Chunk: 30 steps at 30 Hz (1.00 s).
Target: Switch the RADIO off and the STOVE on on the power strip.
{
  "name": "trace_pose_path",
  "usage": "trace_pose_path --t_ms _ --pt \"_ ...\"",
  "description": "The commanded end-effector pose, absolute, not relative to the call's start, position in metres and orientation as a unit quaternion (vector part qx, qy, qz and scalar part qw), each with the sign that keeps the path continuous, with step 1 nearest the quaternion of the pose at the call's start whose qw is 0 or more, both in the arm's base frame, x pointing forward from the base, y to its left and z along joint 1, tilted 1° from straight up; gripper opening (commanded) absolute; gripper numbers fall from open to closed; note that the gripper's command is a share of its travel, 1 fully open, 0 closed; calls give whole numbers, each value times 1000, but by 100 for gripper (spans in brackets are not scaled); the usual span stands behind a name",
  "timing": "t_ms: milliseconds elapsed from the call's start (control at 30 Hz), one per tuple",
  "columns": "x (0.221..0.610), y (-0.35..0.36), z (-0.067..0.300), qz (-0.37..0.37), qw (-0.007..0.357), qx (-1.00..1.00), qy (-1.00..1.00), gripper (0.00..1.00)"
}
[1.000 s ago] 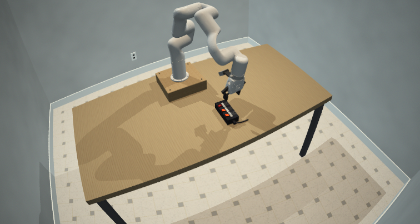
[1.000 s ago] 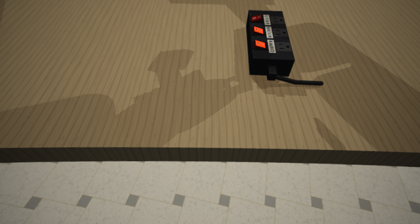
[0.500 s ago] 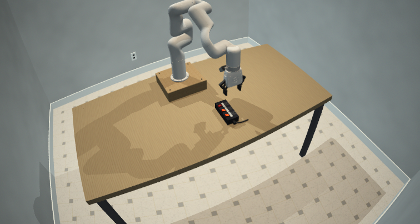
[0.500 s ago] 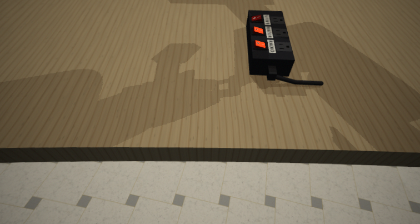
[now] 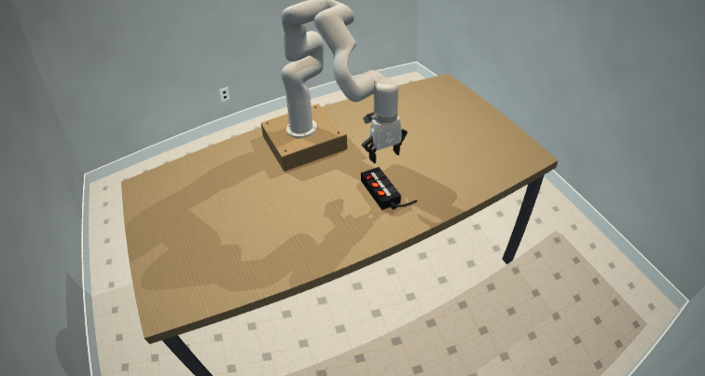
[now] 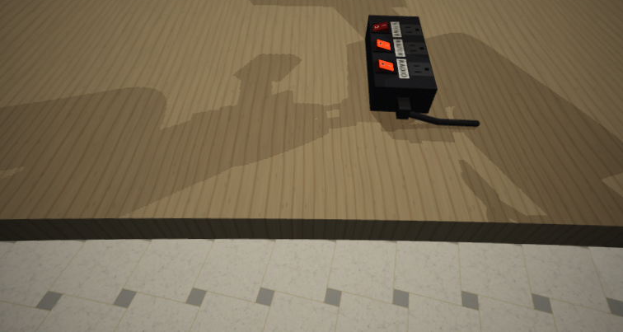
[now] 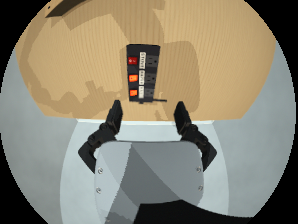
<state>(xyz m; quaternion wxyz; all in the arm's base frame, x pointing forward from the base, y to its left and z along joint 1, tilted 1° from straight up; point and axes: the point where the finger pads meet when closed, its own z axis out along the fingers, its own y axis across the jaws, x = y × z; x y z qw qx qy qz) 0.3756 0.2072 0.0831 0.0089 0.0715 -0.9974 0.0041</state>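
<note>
From the top view, one white arm (image 5: 345, 62) rises from one wooden base block (image 5: 331, 148) set on a single wooden tabletop (image 5: 246, 225). The arm bends down over the tabletop, and its tool (image 5: 385, 151) hangs in the air with its two dark fingers spread wide, nothing between them. One black power strip (image 5: 380, 189) lies flat just in front of the tool, toward the near edge, not touching it. One short black cord (image 5: 407, 203) pokes out of the strip's near end. Two dark table legs show. One wall outlet (image 5: 224, 93) sits on the grey wall behind.

From the exterior view, the power strip (image 6: 400, 63) lies right way up at the far right of the tabletop (image 6: 217, 155). It carries three red switches in a row, each beside one white label and one socket. The far switch (image 6: 380, 25) looks darker red. The middle switch (image 6: 383, 44) and the near switch (image 6: 386, 65) glow bright orange-red. The near label (image 6: 403, 70) reads RADIO; the other two labels are too blurred to read. The cord (image 6: 440, 120) curves off to the right. The tool is out of frame here.

From the wrist view, two fingers stand wide apart at either side, and the power strip (image 7: 144, 72) lies beyond them, centred in the gap, all three switches visible.
</note>
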Motion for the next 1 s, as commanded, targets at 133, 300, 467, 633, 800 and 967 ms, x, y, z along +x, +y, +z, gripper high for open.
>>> trace_pose_path --t_ms 133,300,467,633,800,967 --pt "337 173 40 2 5 52 -999 100" --pt "337 173 40 2 5 52 -999 0" --pt "337 173 40 2 5 52 -999 0" --pt "337 173 40 2 5 52 -999 0" --pt "337 173 40 2 5 52 -999 0" --pt "337 173 40 2 5 52 -999 0"
